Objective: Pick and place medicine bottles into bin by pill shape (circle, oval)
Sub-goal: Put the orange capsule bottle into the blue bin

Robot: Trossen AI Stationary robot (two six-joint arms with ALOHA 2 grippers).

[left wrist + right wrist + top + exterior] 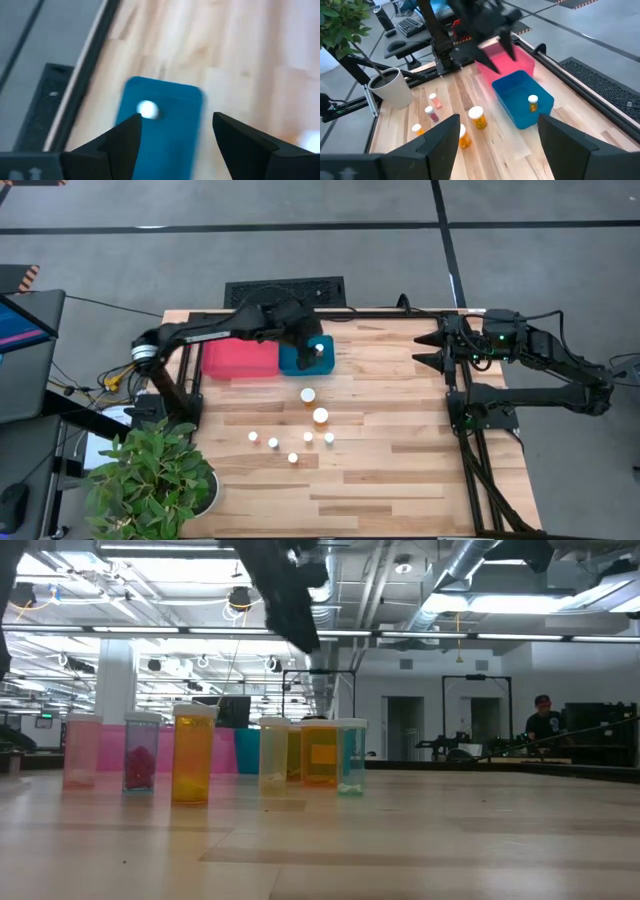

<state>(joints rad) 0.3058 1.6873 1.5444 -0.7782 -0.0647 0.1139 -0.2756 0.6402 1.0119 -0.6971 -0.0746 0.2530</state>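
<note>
— Where is the left gripper?
— Above the blue bin, fingers spread, holding nothing. One medicine bottle stands inside; its pills are too small to read.
— The rest?
— Seven bottles on the table. The right gripper waits far right, fingers apart.
</note>
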